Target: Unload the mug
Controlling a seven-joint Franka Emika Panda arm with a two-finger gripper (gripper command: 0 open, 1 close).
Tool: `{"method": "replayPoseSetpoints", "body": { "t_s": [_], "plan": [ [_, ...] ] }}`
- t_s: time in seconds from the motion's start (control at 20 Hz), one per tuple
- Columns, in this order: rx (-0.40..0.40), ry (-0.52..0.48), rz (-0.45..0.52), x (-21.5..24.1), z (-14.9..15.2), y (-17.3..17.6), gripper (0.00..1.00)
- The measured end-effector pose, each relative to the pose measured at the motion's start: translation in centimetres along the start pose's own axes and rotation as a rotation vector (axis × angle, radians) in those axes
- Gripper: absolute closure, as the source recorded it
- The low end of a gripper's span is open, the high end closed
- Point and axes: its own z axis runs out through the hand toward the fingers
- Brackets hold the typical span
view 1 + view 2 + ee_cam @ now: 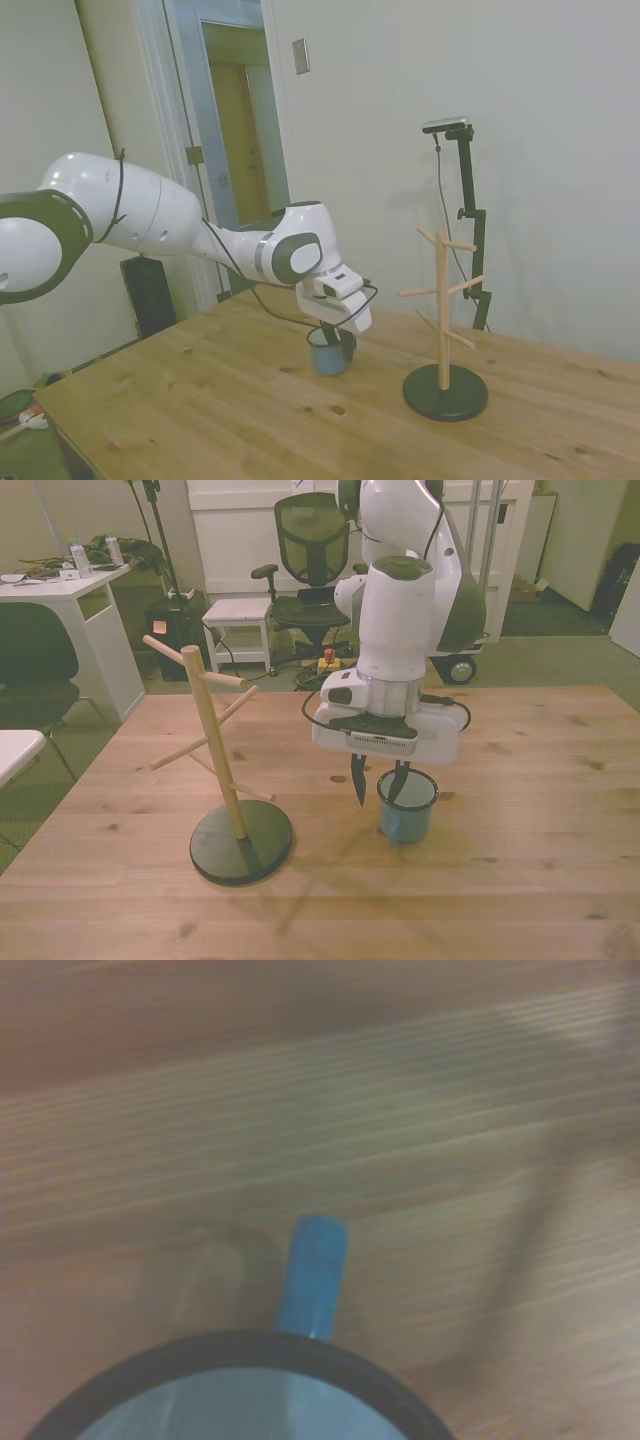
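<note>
Here the gripper stands spread over the rim of the upright, unlabelled mug on the table.

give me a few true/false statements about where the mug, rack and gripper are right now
1. The mug stands upright on the table. True.
2. The mug hangs on a peg of the wooden rack. False: the rack's pegs are bare.
3. One finger of the gripper is inside the mug's rim, the other outside it. True.
4. The mug lies tipped on its side. False: its opening faces up.
5. In the front view the rack stands to the mug's left. True.
</note>
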Motion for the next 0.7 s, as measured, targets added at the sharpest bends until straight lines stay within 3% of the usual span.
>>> {"method": "replayPoseSetpoints", "body": {
  "t_s": [0.4,0.7],
  "plan": [
    [0.044,0.026,-0.007,-1.0,-7.4,0.7,0.0],
    [0.034,-0.013,-0.063,-5.9,-11.5,2.3,0.0]
  ]
}}
